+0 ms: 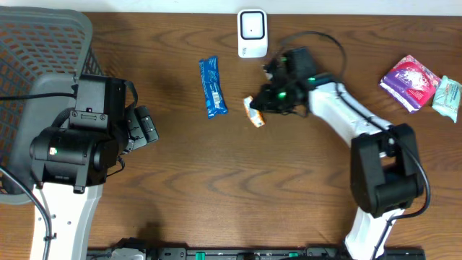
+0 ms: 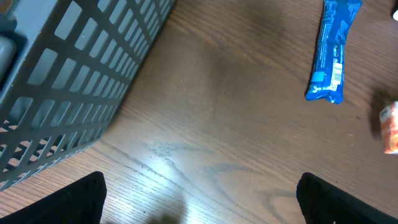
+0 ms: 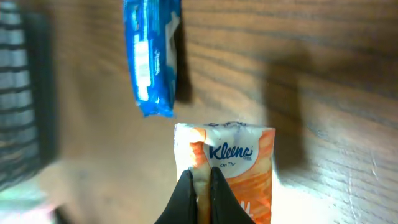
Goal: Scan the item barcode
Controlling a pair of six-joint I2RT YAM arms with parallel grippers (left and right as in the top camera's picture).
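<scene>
Two arms overhead: the right gripper meets the orange-and-white soft tissue pack, just short of the white boxy scanner. Left wrist: the left gripper gapes wide, well apart. Right wrist: shut fingertips pinch the pack's wrapper, its long axis along them.

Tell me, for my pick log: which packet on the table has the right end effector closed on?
The orange-and-white Kleenex pack, pinched by the right end effector. The blue packet and the purple packet lie free, apart from it.
</scene>
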